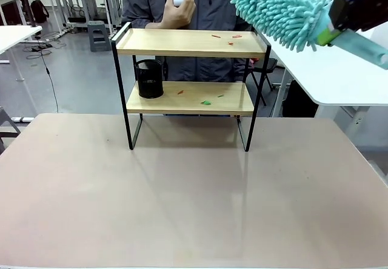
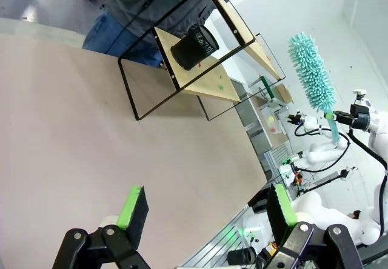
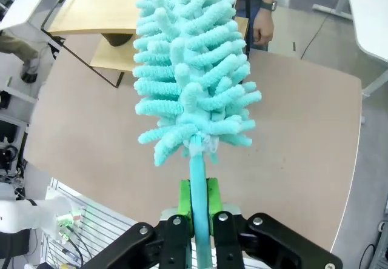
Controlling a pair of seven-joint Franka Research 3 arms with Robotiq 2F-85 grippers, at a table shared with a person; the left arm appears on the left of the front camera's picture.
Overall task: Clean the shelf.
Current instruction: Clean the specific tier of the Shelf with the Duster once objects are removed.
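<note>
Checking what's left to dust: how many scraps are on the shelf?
6: three orange scraps on the top board; one orange scrap and two green scraps on the lower board. The black cup may hide more.

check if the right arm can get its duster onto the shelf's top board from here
Probably yes: the right gripper holds the duster above and right of the shelf's top board, with nothing between them.

the shelf (image 1: 182, 42) is seen upright in the frame's upper middle: two light wooden boards in a thin black frame, both dotted with small scraps (image 1: 206, 102).
</note>
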